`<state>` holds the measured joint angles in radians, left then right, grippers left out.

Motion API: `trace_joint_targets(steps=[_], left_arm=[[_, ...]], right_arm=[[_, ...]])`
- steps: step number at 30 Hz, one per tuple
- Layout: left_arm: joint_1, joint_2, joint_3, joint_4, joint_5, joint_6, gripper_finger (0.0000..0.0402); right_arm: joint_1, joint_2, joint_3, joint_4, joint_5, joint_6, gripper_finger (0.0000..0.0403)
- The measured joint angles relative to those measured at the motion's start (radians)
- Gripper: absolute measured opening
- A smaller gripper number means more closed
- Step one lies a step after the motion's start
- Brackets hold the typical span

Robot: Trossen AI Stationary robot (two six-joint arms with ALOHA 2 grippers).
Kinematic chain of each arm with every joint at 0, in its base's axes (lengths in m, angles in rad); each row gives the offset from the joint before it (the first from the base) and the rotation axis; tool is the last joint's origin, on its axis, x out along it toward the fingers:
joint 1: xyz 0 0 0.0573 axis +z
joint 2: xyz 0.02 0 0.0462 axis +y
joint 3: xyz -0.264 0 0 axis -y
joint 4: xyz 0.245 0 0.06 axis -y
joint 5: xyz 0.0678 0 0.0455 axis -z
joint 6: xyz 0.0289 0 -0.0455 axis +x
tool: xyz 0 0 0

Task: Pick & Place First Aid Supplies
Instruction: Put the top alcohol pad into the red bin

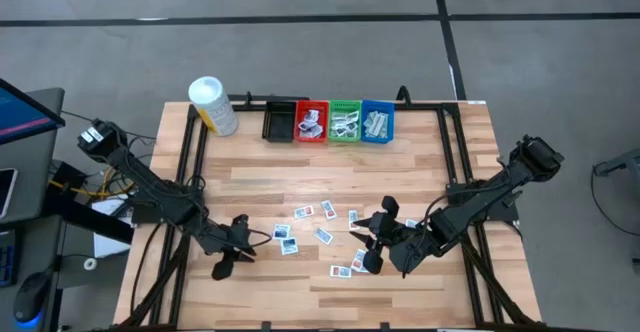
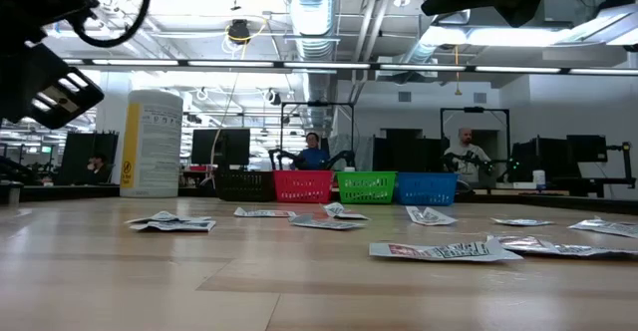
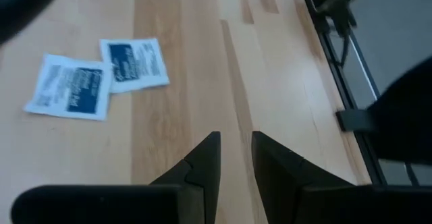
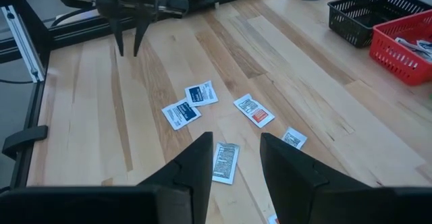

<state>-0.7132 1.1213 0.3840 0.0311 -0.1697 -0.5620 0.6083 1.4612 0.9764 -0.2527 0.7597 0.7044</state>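
Wood-plank table (image 1: 330, 177) with a black frame rail around it, grey floor beyond; across the table I see an open workshop with desks, monitors and two seated people. At the far edge stand a white canister with a yellow label patch and a row of four bins (image 1: 328, 121): black, red, green, blue, the last three already holding packets. No object stands between either arm and the loose first aid packets (image 1: 322, 234), which lie scattered flat on the near-centre planks. Left gripper (image 1: 232, 249) hovers just left of the scatter, fingers slightly apart, holding nothing; two blue-print packets (image 3: 98, 79) lie beside it. Right gripper (image 1: 377, 240) hangs at the scatter's right side, fingers parted and empty, packets just beneath and ahead.
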Motion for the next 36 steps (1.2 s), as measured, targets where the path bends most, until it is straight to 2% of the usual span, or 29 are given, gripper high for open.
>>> trace_joint_targets(steps=[13,22,30,36], left_arm=[[-0.076,0.0,0.0,-0.06,0.009,-0.025,0.0088],[-0.085,0.002,0.0,-0.083,0.005,-0.026,0.0152],[-0.085,0.114,0.0,-0.087,-0.014,-0.026,0.0163],[-0.08,0.209,0.0,-0.046,-0.112,-0.025,0.0163]], right_arm=[[-0.002,0.0,0.0,0.0,0.0,0.001,0.0118],[-0.01,0.0,0.0,0.0,0.001,0.0,0.0118],[-0.01,0.0,0.0,0.0,0.001,-0.003,0.0118],[-0.01,0.0,0.0,0.0,0.001,-0.004,0.0118]])
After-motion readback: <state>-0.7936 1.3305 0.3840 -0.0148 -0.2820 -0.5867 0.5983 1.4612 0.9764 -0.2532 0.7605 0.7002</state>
